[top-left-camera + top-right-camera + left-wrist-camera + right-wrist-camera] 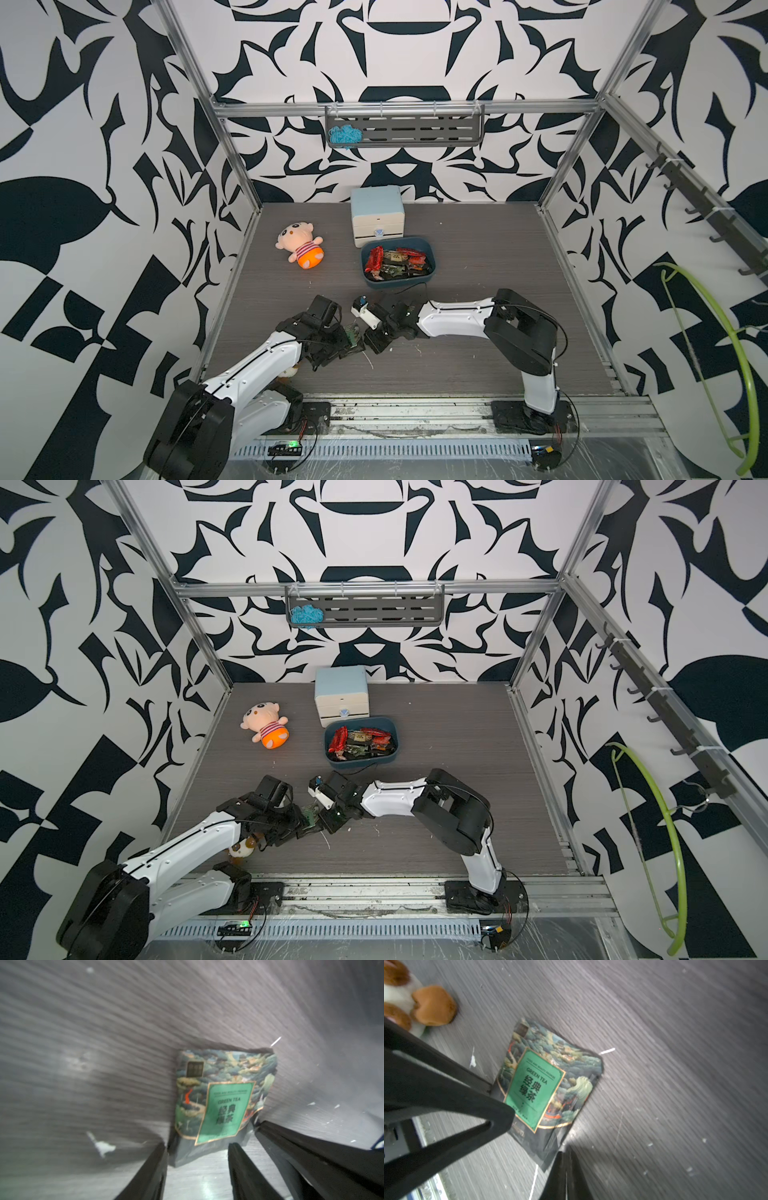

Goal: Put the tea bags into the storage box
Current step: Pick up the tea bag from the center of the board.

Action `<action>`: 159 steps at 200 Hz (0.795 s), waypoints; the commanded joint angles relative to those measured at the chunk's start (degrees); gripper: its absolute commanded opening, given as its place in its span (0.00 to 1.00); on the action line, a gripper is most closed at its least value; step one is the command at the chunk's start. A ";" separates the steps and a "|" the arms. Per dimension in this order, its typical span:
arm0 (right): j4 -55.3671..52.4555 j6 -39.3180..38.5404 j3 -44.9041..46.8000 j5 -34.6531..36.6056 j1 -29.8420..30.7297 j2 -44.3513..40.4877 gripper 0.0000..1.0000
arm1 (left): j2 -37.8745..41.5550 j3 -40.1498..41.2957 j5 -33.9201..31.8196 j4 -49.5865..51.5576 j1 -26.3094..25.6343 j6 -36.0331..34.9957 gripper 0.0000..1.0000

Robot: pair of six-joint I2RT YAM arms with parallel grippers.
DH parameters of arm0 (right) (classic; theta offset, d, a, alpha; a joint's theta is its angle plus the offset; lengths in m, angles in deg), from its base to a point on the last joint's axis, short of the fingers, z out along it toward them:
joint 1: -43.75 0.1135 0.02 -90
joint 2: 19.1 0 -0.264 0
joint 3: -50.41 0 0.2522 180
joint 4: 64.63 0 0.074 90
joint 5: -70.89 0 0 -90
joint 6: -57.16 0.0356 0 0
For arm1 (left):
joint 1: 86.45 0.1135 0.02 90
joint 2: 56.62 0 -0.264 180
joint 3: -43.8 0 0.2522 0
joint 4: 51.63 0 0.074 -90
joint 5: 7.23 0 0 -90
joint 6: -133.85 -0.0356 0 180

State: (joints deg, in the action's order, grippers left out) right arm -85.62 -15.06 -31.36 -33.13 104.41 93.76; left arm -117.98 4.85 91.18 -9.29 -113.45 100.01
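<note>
Right wrist: right fingers (558, 1178) together, seemingly on the green tea bag (548, 1084) edge (left fingers (153, 1172) apart), open table (675, 1043) beyond.

Tea bags (397, 262) in storage box (399, 284), cabinet (377, 216) behind it, doll (300, 247) to its left, lone sachet (548, 1088) before it.

Gray wood-grain table (498, 249), directly on it plush doll (300, 246), drawer cabinet (377, 216), blue storage box (395, 284), small brown-white plush toy (243, 849).

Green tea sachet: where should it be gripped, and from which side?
Pinch the green tea sachet by its dark flat seam below the label, coming in low from that end: it is thin, and the right gripper seems shut on that seam's corner.
</note>
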 commanded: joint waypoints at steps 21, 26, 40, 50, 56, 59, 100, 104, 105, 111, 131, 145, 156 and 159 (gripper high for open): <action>-3.41 -0.63 -1.78 1.12 0.42 0.46 0.05 | -2.00 2.25 0.24 -1.98 0.20 1.07 0.46; -3.41 -0.62 -1.78 1.18 0.42 0.43 0.05 | -2.12 2.25 0.21 -2.23 0.20 1.10 0.46; -3.41 -0.63 -1.78 1.18 0.42 0.48 0.05 | -2.47 2.34 0.19 -3.02 0.20 1.40 0.43; -3.50 -0.61 -1.92 1.15 0.42 0.65 0.04 | -2.69 2.26 0.27 -3.67 0.20 1.41 0.40; -3.65 -0.61 -2.04 1.19 0.42 0.76 0.04 | -2.95 2.25 0.37 -4.14 0.20 1.41 0.38; -3.67 -0.64 -2.06 1.18 0.42 0.79 0.04 | -3.12 2.25 0.45 -4.39 0.22 1.41 0.38; -3.76 -0.63 -2.13 1.28 0.42 0.88 0.04 | -5.51 0.90 1.94 -5.55 0.20 1.15 0.27; -3.77 -0.60 -2.13 1.27 0.42 0.82 0.04 | -5.60 0.85 2.12 -5.55 0.20 1.19 0.25; -3.77 -0.58 -2.13 1.27 0.42 0.80 0.04 | -5.60 0.76 2.13 -5.51 0.20 1.17 0.24; -3.76 -0.64 -2.13 1.25 0.42 0.78 0.04 | -5.61 0.67 2.23 -5.31 0.20 1.06 0.23; -3.29 -0.59 -1.57 1.76 0.35 0.03 0.04 | -4.74 0.35 2.22 -4.13 0.20 0.82 0.18; -2.35 -0.63 -0.70 2.47 0.42 -1.03 0.05 | -3.51 0.04 2.15 -2.63 0.20 0.42 0.10; -1.31 -0.63 0.37 3.17 0.41 -2.30 0.06 | -2.35 -0.39 2.05 -1.04 0.20 -0.14 0.04; -1.03 -0.60 0.80 3.40 0.42 -2.77 0.06 | -1.96 -0.53 2.03 -0.60 0.20 -0.37 0.03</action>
State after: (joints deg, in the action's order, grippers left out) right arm -87.15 -15.06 -32.24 -32.08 104.54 93.89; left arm -122.03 5.05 93.14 -15.11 -113.39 101.26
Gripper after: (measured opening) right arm 0.053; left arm 0.070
